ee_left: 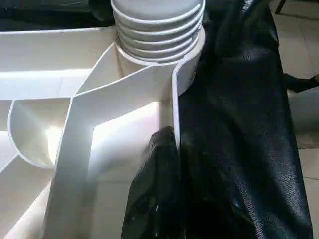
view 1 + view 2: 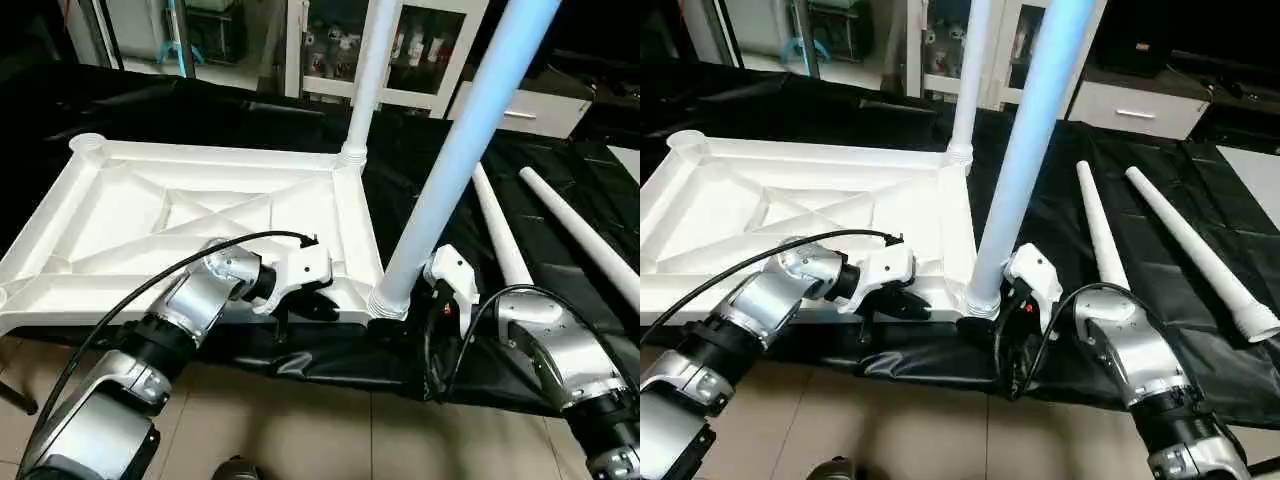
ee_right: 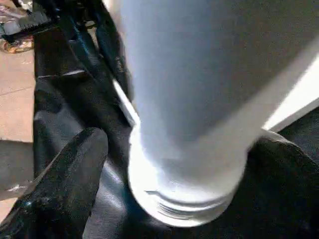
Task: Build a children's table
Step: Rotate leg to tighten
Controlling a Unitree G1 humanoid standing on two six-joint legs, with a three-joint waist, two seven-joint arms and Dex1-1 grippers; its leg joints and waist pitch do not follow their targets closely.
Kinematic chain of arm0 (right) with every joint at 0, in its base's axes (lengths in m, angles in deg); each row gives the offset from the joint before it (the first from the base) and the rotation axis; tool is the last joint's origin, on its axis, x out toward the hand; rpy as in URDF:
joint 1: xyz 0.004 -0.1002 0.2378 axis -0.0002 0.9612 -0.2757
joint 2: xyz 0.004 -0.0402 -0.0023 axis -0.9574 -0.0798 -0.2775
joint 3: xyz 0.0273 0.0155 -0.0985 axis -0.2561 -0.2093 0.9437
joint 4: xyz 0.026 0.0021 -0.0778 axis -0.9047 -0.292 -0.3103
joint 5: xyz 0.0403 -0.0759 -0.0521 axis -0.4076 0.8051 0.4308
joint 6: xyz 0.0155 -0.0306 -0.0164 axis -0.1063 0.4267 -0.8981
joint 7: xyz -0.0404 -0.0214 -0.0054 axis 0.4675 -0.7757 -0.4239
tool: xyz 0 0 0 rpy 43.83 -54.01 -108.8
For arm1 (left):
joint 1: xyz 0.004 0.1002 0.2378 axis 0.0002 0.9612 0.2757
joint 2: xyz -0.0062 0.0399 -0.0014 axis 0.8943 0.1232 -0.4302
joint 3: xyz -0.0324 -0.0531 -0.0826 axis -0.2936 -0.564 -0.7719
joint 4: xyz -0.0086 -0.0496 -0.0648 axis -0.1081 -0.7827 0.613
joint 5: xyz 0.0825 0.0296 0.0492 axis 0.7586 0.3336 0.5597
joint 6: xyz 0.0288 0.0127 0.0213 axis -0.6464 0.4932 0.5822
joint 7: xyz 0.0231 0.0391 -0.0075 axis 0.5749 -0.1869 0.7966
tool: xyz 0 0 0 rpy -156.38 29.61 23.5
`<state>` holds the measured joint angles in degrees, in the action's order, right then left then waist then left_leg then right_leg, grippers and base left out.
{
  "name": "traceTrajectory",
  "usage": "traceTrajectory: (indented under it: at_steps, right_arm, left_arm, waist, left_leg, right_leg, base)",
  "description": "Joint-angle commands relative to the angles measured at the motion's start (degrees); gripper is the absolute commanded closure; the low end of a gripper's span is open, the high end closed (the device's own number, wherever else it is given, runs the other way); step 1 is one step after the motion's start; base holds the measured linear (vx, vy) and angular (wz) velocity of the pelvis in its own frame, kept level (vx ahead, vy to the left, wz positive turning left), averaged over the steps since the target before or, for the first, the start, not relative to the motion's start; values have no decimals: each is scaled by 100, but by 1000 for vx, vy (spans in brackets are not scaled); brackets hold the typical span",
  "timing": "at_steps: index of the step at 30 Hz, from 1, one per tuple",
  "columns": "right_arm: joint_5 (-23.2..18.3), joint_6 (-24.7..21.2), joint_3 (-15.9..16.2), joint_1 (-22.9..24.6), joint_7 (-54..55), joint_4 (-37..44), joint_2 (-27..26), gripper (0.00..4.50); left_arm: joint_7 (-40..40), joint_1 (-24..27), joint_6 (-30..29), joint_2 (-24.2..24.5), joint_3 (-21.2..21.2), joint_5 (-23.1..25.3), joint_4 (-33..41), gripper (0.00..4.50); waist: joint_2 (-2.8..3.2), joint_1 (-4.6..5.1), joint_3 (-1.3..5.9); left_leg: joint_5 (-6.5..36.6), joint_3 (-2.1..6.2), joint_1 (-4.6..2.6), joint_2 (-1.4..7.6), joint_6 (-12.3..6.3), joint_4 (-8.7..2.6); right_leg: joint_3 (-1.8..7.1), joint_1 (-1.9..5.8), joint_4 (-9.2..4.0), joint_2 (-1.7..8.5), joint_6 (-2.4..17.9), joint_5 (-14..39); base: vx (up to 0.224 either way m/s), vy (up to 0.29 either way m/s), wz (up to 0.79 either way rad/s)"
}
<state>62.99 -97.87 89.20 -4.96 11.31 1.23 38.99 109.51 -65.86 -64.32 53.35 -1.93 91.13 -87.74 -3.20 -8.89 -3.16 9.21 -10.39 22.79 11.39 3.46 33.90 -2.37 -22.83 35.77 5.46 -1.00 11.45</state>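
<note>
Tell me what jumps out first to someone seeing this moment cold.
A long white leg leans up from the near right corner of the upturned tabletop, its threaded end at the socket, with the right gripper around its base. A second leg stands at the far right corner, and two more lie on the black sheet to the right.

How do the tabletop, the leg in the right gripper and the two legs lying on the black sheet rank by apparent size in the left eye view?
1. tabletop
2. held leg, enlarged by nearness
3. The two lying legs look alike; not ranked.
</note>
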Motion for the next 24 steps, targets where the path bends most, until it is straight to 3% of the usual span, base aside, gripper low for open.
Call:
traceTrajectory:
  at_steps: [1, 6, 15, 19, 24]
  right_arm:
    - [70, 117, -22, -103, 9, -99, -44, 5]
    - [111, 248, -16, -133, -2, -297, -129, 45]
    - [171, 421, 12, -187, -60, -504, -168, 124]
    - [204, 495, -3, -206, -81, -580, -200, 162]
    - [221, 545, -25, -221, -107, -631, -224, 178]
  left_arm:
    - [178, 64, -33, -32, 230, 87, 116, 450]
    - [178, 123, -75, -29, 239, 106, 189, 450]
    - [162, 146, -130, -20, 238, 135, 252, 450]
    - [153, 157, -147, -21, 235, 145, 274, 450]
    - [170, 169, -175, -12, 233, 156, 296, 450]
  waist:
    - [39, 30, 419]
    - [42, 52, 414]
    - [36, 54, 427]
    - [38, 54, 423]
    - [37, 65, 425]
  left_leg:
    - [1099, 30, -198, 178, -35, -406]
    - [1241, 29, -205, 182, -14, -413]
    - [1050, 24, -200, 174, -92, -390]
    - [1154, 24, -203, 177, -72, -395]
    - [1107, 25, -198, 175, -85, -390]
  right_leg:
    - [146, 237, -315, 271, 1431, -101]
    - [145, 234, -335, 274, 1446, 100]
    - [142, 247, -306, 262, 1485, -142]
    - [144, 244, -320, 269, 1481, 1]
    - [142, 245, -310, 261, 1493, -50]
  base:
    - [0, 0, 0]
    - [0, 0, 0]
    - [0, 0, 0]
    - [0, 0, 0]
    - [0, 0, 0]
